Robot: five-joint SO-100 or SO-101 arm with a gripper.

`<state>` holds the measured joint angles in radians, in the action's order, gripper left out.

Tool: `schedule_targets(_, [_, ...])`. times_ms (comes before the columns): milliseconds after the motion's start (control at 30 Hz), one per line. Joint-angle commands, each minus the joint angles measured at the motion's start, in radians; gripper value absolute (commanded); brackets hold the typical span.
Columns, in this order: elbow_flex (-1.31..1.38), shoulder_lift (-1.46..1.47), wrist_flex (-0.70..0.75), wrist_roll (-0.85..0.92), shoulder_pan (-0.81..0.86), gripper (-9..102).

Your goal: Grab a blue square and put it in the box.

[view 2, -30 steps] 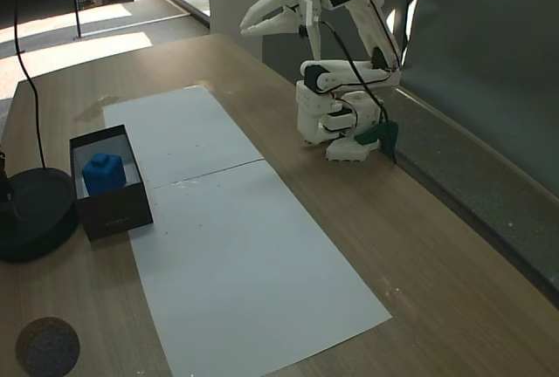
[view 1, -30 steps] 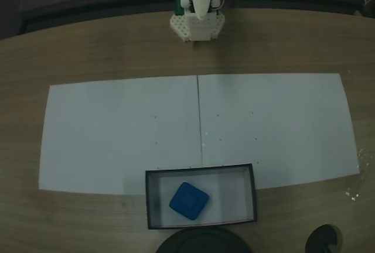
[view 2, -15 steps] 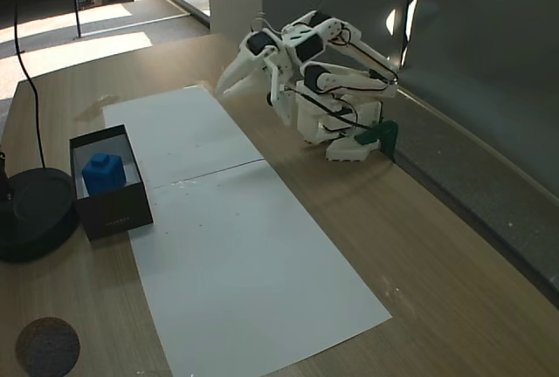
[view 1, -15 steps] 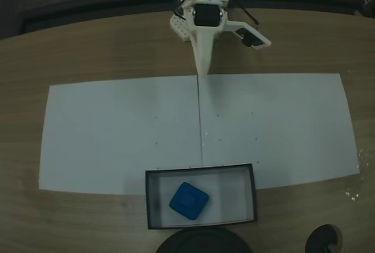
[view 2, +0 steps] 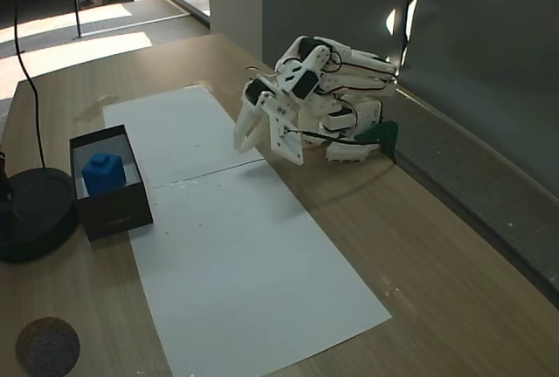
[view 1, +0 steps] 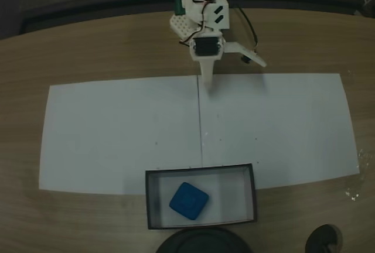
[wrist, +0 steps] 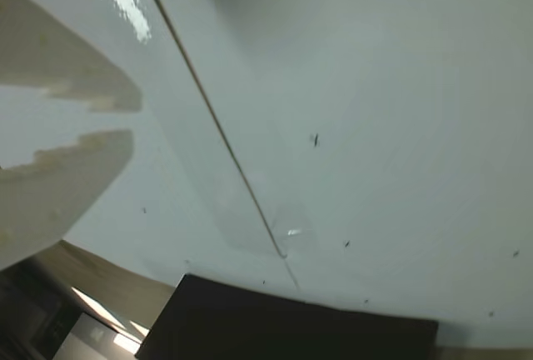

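Fixed views give you the whole scene: a wooden table (view 1: pixel 88 48) carries two white paper sheets (view 1: pixel 123 130) laid edge to edge, and the seam between them is your best landmark. You have the white arm (view 2: pixel 327 89) folded low at the far end of that seam, with its base (view 1: pixel 187 24) just past the paper's edge. At the near end of the seam sits the box (view 1: pixel 255 197), a black-walled tray with a pale floor, straddling the paper's edge; in the angled fixed view it is at (view 2: pixel 112 213). A round black object (view 2: pixel 35 211) lies right beside the box, on the side away from the seam. Your gripper (view 2: pixel 244 137) points down at the seam, tips just above the paper (view 1: pixel 206 86). In the wrist view the pale fingers (wrist: pixel 58 185) stand a narrow gap apart with nothing between them, so the grip is released. The blue square (view 1: pixel 188 201) lies flat on the box's floor, left of its middle in the top-down fixed view, and shows at (view 2: pixel 102 172) in the angled one.
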<state>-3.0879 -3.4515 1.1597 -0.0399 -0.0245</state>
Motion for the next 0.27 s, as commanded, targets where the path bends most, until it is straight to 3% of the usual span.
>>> schedule_targets(0, [0.084, -0.026, 0.124, -0.003, -0.043, 0])
schedule_targets(233, [0.087, -0.026, 0.133, -0.006, -0.054, 0])
